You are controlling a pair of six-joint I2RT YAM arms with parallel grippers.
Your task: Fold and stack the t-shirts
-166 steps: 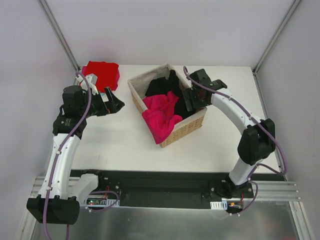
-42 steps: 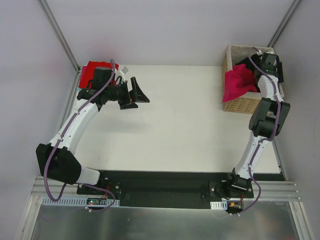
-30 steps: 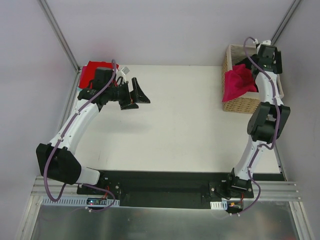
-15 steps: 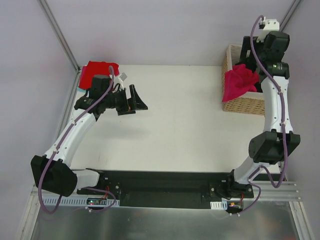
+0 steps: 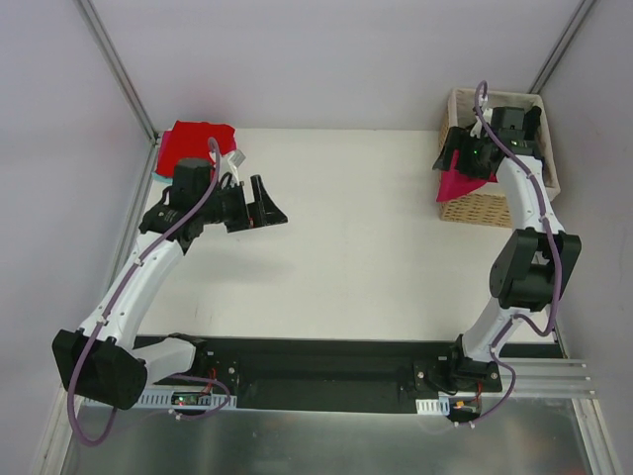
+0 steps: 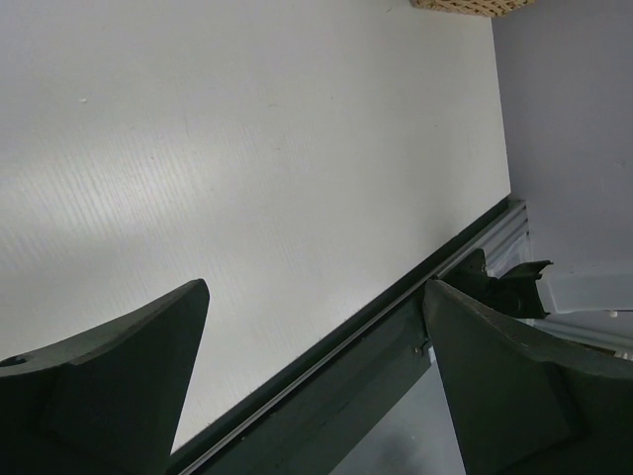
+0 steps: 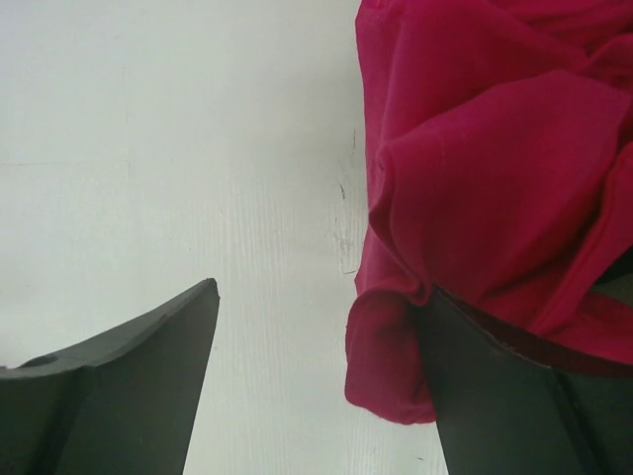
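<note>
A magenta-pink t-shirt (image 5: 455, 184) hangs crumpled over the left wall of the wicker basket (image 5: 485, 208) at the back right. In the right wrist view it (image 7: 495, 168) fills the right side. My right gripper (image 5: 454, 156) is open over that wall (image 7: 318, 292); its right finger (image 7: 514, 396) touches the cloth's hanging edge, the left finger is over bare table. A red t-shirt (image 5: 195, 139) lies at the back left corner. My left gripper (image 5: 265, 203) is open and empty above the table (image 6: 315, 287). I cannot make out any black shirts.
The white table (image 5: 356, 247) spreads between the two arms. Its front edge and a black rail (image 6: 396, 336) show in the left wrist view, with a corner of the basket (image 6: 465, 5) at the top. Grey walls close in the back and sides.
The basket went from the table's middle to the back right corner. My right gripper rose from the basket, then dropped onto its left side by the magenta shirt. My left gripper moved slightly toward the table's middle.
</note>
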